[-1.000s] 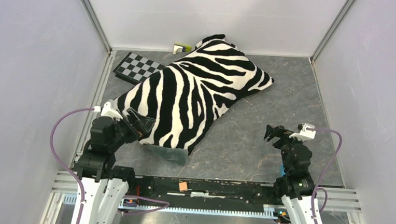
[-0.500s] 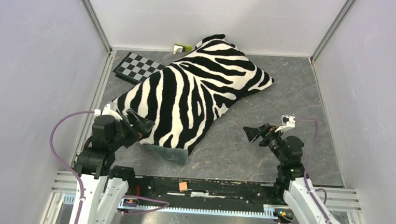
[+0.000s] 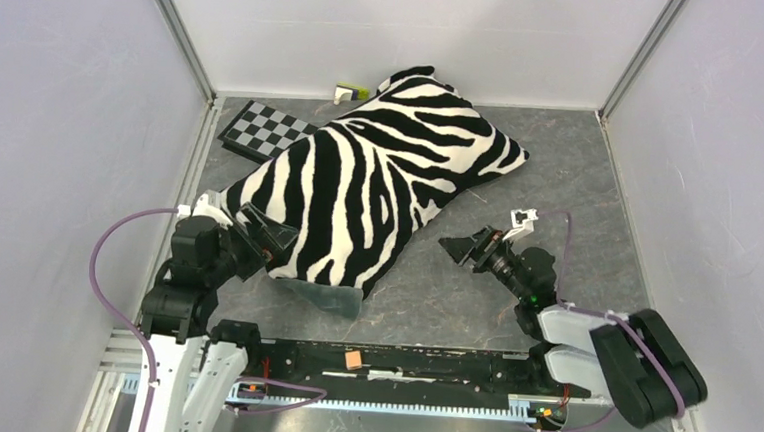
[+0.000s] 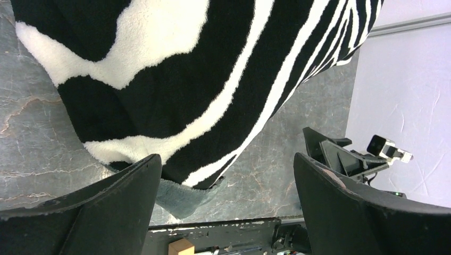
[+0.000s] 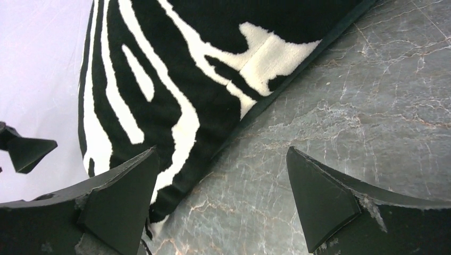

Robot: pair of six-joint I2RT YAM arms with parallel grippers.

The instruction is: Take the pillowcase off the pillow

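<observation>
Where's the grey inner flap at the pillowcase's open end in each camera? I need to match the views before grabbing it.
Top external: the grey flap lies on the table at the pillowcase's near end, right of the left gripper.
Left wrist: bottom centre, under the striped edge, between that gripper's fingers.
Right wrist: not in it; only the striped side shows.
Shared landmark: zebra stripes against the grey marbled table.

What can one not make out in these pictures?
Every view: the pillow, wholly hidden inside the pillowcase.
Top view: the small yellow-white object, too small to identify, partly behind the pillowcase.
Top view: the checkerboard, its right part covered by the pillowcase.
</observation>
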